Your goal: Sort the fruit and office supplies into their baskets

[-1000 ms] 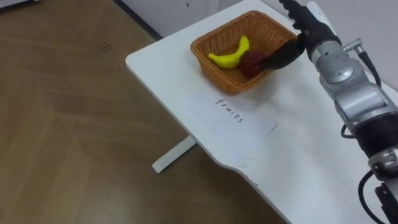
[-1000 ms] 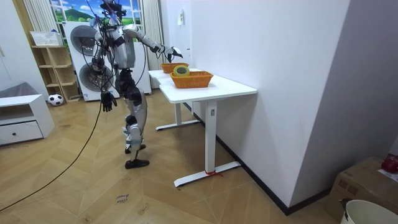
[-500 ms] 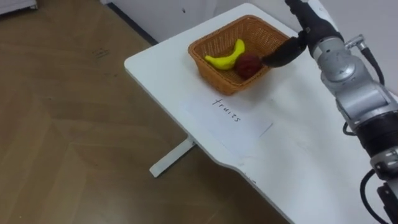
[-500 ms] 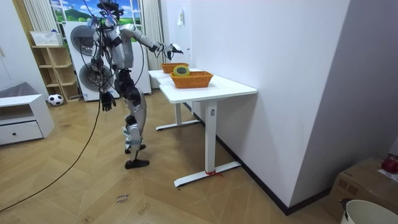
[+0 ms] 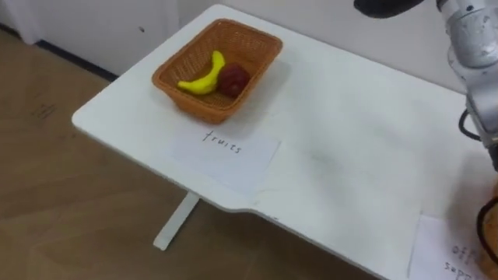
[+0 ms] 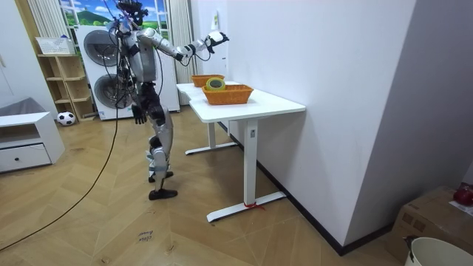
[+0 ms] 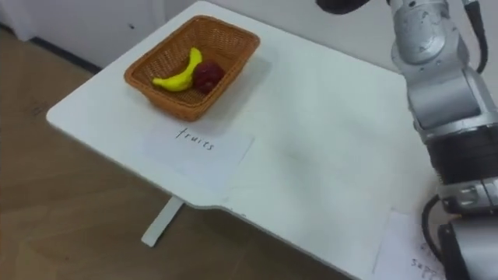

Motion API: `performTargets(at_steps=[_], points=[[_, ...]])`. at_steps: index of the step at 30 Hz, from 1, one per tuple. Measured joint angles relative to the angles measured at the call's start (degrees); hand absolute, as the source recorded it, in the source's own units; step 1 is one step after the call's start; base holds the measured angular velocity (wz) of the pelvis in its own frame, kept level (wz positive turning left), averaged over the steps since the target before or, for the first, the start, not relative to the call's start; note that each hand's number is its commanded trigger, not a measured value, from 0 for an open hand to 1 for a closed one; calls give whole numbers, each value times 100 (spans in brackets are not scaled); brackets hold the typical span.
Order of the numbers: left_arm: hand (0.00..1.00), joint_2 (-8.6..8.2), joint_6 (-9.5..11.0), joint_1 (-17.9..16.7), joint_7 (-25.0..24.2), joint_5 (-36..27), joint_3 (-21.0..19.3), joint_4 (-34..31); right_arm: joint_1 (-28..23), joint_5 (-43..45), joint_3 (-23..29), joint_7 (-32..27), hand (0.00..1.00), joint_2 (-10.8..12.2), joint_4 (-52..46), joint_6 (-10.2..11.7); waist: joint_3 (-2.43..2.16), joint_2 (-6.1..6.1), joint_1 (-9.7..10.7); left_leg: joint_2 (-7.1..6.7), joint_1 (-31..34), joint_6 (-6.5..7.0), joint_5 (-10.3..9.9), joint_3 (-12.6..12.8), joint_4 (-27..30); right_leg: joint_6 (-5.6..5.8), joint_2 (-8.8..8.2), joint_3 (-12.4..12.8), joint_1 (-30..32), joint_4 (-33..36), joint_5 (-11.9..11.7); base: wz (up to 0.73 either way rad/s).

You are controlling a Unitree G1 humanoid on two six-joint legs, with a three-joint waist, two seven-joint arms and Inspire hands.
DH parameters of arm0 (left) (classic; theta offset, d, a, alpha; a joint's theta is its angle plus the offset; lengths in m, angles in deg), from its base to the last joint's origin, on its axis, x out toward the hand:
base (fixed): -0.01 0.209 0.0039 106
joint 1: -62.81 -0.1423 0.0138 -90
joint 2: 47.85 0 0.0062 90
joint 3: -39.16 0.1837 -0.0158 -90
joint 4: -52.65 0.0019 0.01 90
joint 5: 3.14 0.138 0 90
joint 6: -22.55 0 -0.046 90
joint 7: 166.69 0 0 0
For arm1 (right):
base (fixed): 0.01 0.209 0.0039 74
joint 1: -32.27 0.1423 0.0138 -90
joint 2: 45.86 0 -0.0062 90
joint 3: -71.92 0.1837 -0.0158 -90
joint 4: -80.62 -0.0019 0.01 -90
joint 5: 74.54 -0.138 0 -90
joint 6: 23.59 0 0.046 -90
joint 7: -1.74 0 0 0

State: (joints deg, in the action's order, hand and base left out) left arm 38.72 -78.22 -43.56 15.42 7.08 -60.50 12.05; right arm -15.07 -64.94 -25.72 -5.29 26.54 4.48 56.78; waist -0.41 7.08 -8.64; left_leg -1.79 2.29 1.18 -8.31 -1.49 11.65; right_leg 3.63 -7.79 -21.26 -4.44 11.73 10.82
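My R hand (image 5: 385, 6) up at top edge, open/closed can't tell; L hand (image 6: 137, 113) by hip. Banana (image 5: 199, 79) + red fruit (image 5: 234, 78) in basket (image 5: 204, 107) near surface (image 5: 342, 163) corner, well apart from R hand, wide white stretch btwn.

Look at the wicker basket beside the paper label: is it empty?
No, the basket holds a yellow banana and a dark red fruit.

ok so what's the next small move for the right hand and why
Probably draw the right hand back from the white table to the side, as no item is left to sort: the yellow banana and the dark red fruit already lie in the brown woven basket by the paper label, and that hand hangs high above the table.
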Motion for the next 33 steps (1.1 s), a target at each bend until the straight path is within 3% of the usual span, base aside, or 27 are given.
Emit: performTargets(at_steps=[3,6,8,14,21,26,31,33], points=[[0,7,54,62,1,-27,-24,-3,-5,-4,179,-167,0,-268,-333,14,-1,0,275,14,-83,1,-1,152,-58,-9,9,148,27,-4,-12,-30],[0,12,249,122,14,-74,-33,1,-107,-2,569,-385,0,-521,-585,39,3,31,516,54,-221,-1,-7,390,-145,-9,28,365,24,0,-13,-31],[0,12,335,146,25,-55,-67,-2,-183,-3,790,-433,0,-565,-644,108,7,51,713,86,-236,-8,-35,441,-148,-14,48,390,38,0,-16,-17],[0,46,463,216,73,-231,-91,-6,-759,-51,1548,-657,0,-762,-634,258,1,90,1027,208,-397,-65,-92,720,-237,-57,151,488,76,-2,-52,-28],[0,152,572,237,98,-505,-88,4,-1337,-279,2264,-1140,0,-772,-628,281,-1,105,1360,346,-404,-139,-140,1046,-246,-135,277,725,252,-12,-101,-28],[0,160,713,201,169,-637,-103,-6,-1803,-968,3018,-1941,0,-775,-344,531,8,86,1615,406,-474,-182,-170,1123,-248,-143,323,701,211,-19,-105,-9],[0,154,757,209,397,-627,-83,30,-2488,-1491,3576,-2734,0,-772,-322,700,12,81,1731,449,-550,-209,-187,1228,-274,-147,365,766,196,-21,-107,-11],[0,155,809,218,401,-628,-68,171,-2675,-1835,3679,-2992,0,-771,-320,756,33,59,1788,449,-604,-210,-190,1235,-296,-147,369,778,148,-29,-107,-3]])
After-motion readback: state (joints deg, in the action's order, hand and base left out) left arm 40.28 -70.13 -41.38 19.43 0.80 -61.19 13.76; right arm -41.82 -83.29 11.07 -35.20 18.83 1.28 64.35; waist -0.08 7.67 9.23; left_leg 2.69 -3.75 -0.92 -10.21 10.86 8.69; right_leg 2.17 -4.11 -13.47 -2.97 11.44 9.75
